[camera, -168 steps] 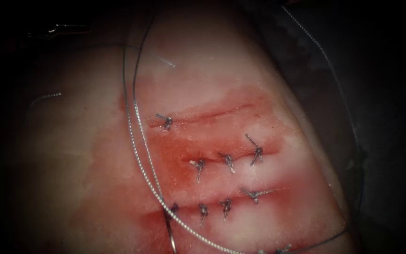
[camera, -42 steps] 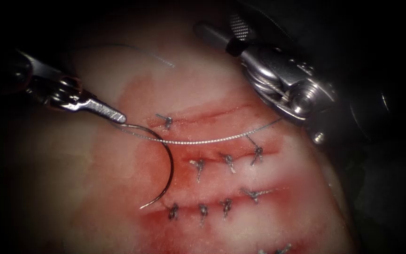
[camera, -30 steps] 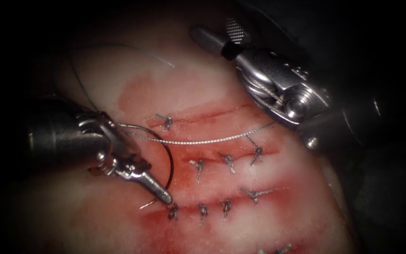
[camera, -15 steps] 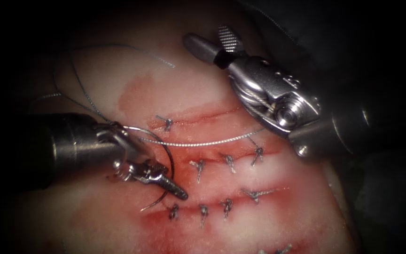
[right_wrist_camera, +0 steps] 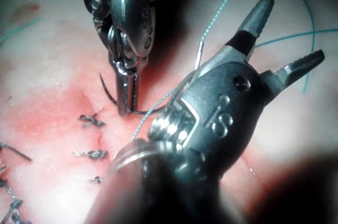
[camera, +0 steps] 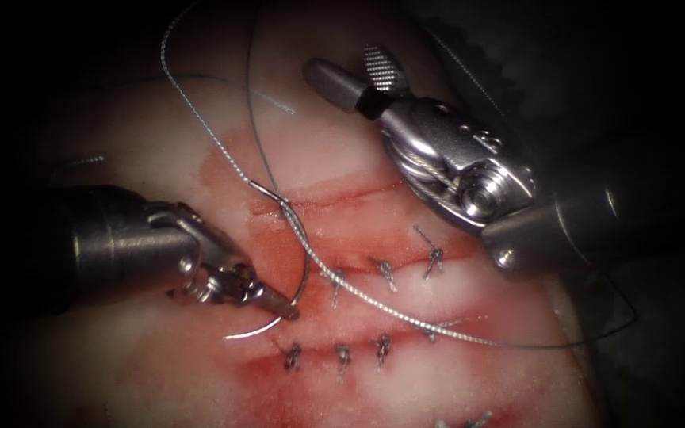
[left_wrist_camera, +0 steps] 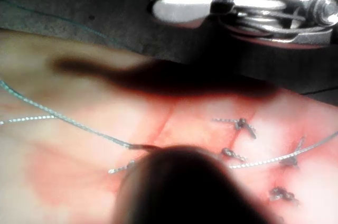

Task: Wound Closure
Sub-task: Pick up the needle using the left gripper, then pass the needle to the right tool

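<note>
While several knotted stitches [camera: 382,349] already hold the tissue [camera: 160,372], the left tool [camera: 279,305] grips the needle [camera: 299,261] near its tip end left of the second cut from the top, which has three stitches, and the right tool [camera: 350,75] hangs open, empty

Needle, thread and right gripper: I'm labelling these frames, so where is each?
needle [camera: 304,273]: endoscope view, mid-curve.
thread [camera: 382,303]: endoscope view, strand across the knots.
right gripper [camera: 352,70]: endoscope view, between its open tips.

A dark grey surface [left_wrist_camera: 63,2] (faintly grainy) lies in the background, partly shadowed.
</note>
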Robot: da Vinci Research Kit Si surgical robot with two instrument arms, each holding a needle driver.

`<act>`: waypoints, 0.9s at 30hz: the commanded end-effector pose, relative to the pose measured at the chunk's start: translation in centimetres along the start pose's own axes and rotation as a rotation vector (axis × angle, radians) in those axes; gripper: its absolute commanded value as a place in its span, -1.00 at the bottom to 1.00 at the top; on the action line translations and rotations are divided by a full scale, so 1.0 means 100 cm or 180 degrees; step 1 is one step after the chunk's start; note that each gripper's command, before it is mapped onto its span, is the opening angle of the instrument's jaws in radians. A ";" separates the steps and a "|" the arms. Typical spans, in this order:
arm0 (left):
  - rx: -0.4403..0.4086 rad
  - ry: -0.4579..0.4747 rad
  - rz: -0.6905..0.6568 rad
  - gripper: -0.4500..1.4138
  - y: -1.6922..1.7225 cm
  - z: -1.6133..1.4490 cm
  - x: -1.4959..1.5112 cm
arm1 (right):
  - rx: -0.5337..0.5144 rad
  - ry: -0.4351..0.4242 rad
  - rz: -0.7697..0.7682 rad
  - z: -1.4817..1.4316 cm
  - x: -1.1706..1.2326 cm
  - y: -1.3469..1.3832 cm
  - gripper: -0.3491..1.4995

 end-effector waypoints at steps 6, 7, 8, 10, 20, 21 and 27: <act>-0.0183 -0.0103 0.0006 -1.00 0.0002 -0.0025 -0.0012 | -0.0011 0.0000 0.0005 0.0004 0.0005 0.0003 0.83; -0.0696 -0.0056 0.0043 -1.00 0.0011 -0.0052 -0.0014 | -0.0011 0.0000 0.0005 0.0004 0.0005 0.0004 0.82; -0.0870 -0.0062 0.0051 -1.00 0.0015 -0.0060 -0.0015 | -0.0019 0.0003 0.0006 0.0004 0.0005 0.0004 0.82; -0.1467 0.0010 0.0245 -1.00 0.0029 -0.0083 -0.0021 | -0.0030 0.0006 0.0006 0.0005 0.0006 0.0006 0.80; -0.0905 -0.0688 0.0106 -1.00 0.0007 -0.0104 -0.0061 | -0.0137 0.0039 0.0019 0.0001 0.0009 0.0009 0.69; -0.0940 -0.0719 0.0152 -1.00 0.0004 -0.0101 -0.0063 | -0.0186 0.0062 0.0015 0.0000 0.0010 0.0010 0.65; -0.1044 -0.0702 0.0264 -1.00 -0.0003 -0.0079 -0.0060 | -0.0317 0.0363 -0.0046 -0.0002 0.0029 0.0018 0.33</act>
